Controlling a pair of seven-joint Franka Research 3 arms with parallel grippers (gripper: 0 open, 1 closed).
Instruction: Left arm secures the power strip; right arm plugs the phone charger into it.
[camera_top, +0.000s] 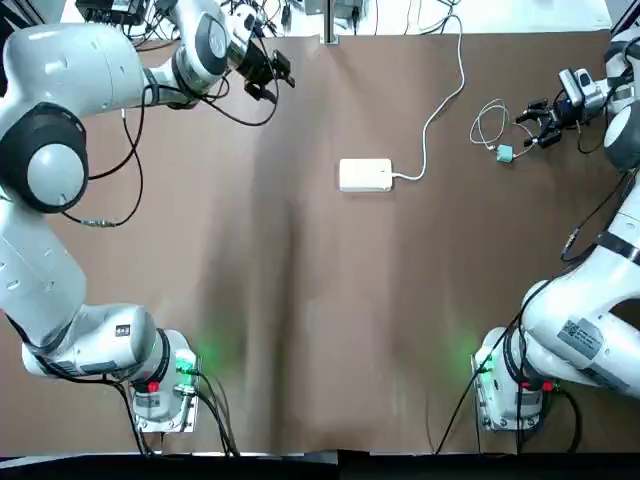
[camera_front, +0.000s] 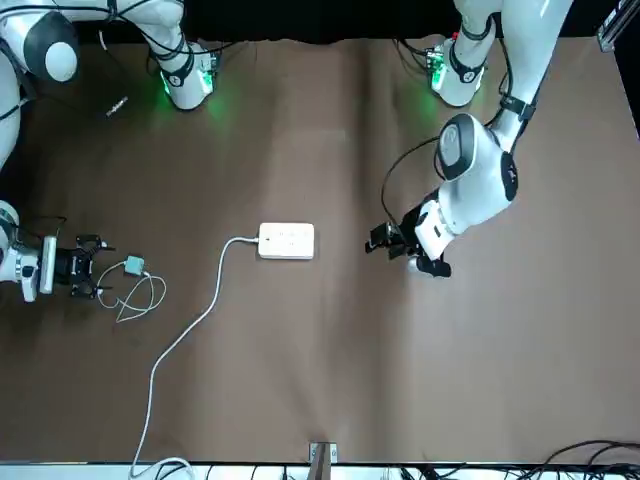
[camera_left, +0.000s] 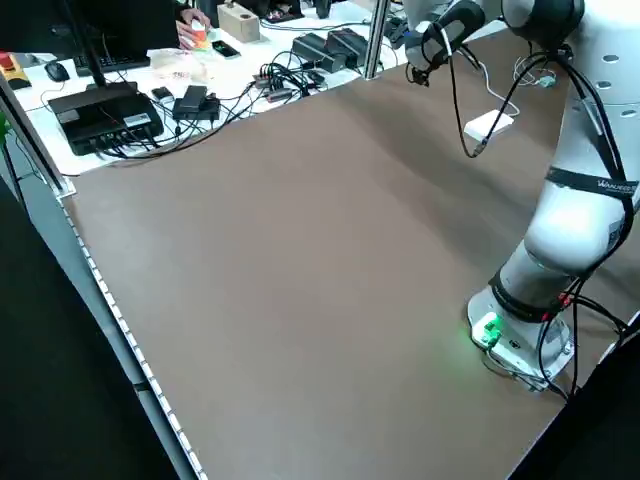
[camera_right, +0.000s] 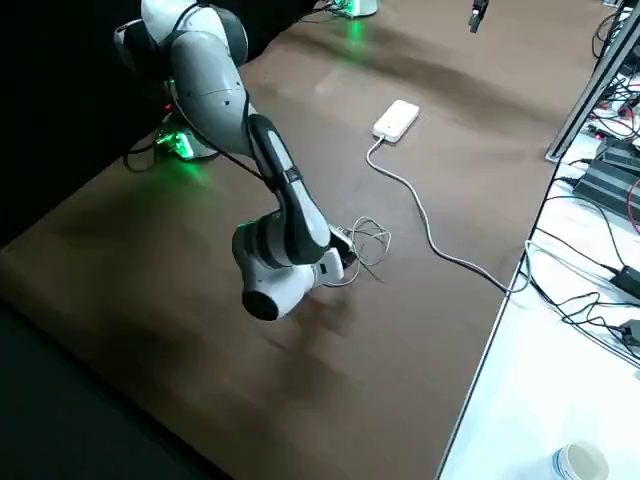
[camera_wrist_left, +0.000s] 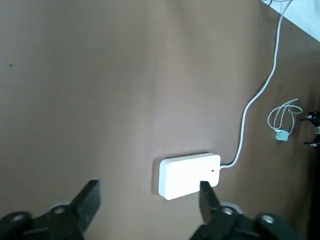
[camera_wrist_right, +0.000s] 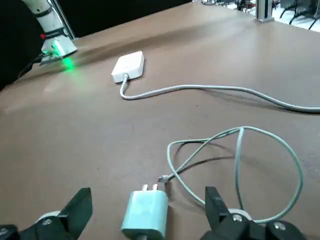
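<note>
Left gripper (camera_top: 284, 80) up over the table on its own side, left of the power strip (camera_top: 365, 175) and well apart from it; I have its fingers (camera_wrist_left: 89, 204) spread wide, nothing between them; wrist view puts the strip past the fingertips.

Power strip lies flat on the brown table (camera_top: 330, 300), between the two arms, toward the table's far edge as the top view has it; its thick white cord (camera_top: 428, 127) leaves the end facing the right arm's side, bends and runs over that far edge.

Right gripper (camera_top: 530, 127) low on its own side, right beside the phone charger (camera_top: 505, 153); I have its fingers (camera_wrist_right: 80, 212) apart too, charger not gripped; in my right wrist view the teal cube shows between the two fingers, farther out than the near hardware, both metal prongs (camera_wrist_right: 150, 187) in sight and aimed away from the gripper; whether any finger touches it, I can't tell.

Charger is on the table, apart from the strip, unplugged; its thin cable (camera_wrist_right: 295, 170) sits in loose loops just beside it, small metal connector (camera_wrist_right: 164, 178) close to the prongs; loops reach past one finger in the right wrist view, contact there unclear to me.

Side bench (camera_left: 110, 145) carries a monitor stand (camera_left: 108, 112) and tangled black cables (camera_left: 285, 75); a person's hand (camera_left: 190, 28) shows there, beyond the table.
</note>
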